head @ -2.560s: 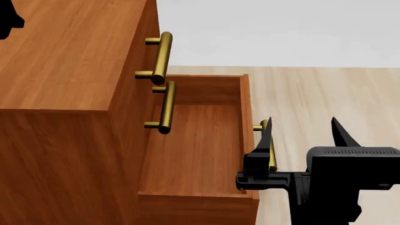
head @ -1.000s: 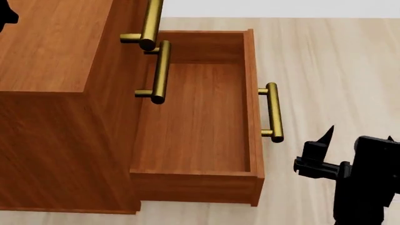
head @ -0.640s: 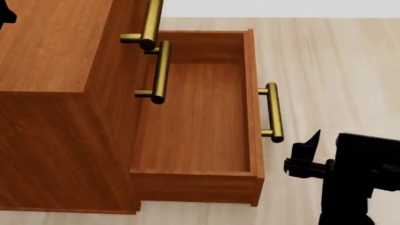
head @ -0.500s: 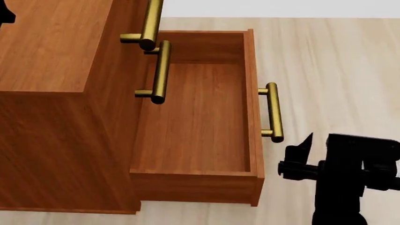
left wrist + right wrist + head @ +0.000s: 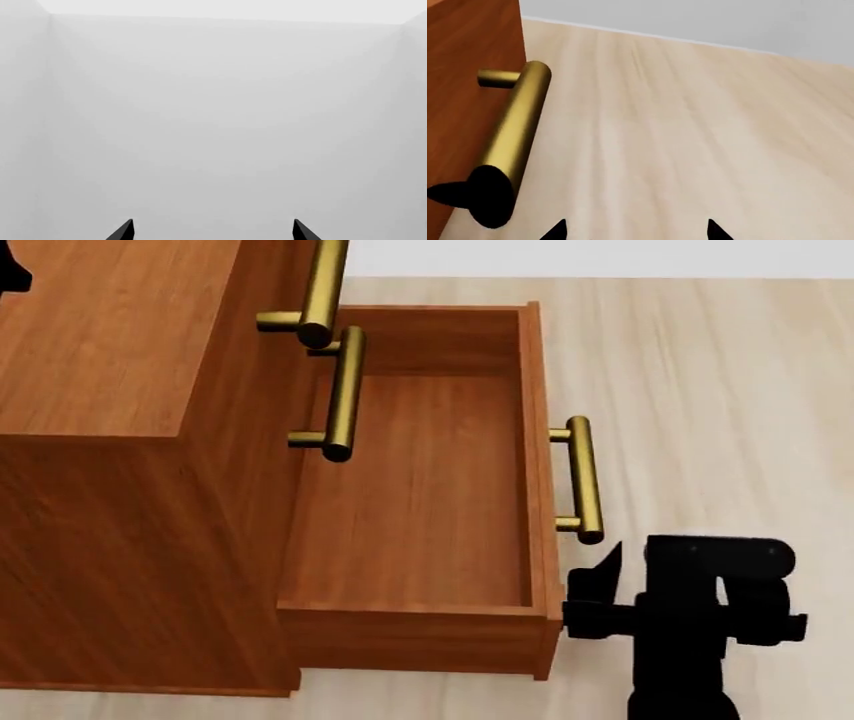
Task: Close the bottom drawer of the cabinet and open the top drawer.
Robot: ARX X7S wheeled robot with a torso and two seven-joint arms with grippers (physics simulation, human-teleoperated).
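The cabinet (image 5: 120,390) stands at the left of the head view. Its bottom drawer (image 5: 414,500) is pulled far out and empty, with its brass handle (image 5: 578,480) on the front. The top drawer's handle (image 5: 320,290) and the middle drawer's handle (image 5: 343,395) sit against the closed fronts above. My right gripper (image 5: 638,565) is open just beside the near end of the bottom handle, apart from it. In the right wrist view the handle (image 5: 517,130) lies off to one side of the open gripper (image 5: 635,230), not between the jaws. My left gripper (image 5: 212,231) is open and empty, facing a grey wall.
Pale wood floor (image 5: 721,390) stretches to the right of the drawer. A white wall (image 5: 601,258) runs along the back. A black part of my left arm (image 5: 11,270) shows at the upper left above the cabinet top.
My right gripper has moved left and closer to the bottom drawer's front, ending beside the handle's near end. The drawer has stayed pulled out.
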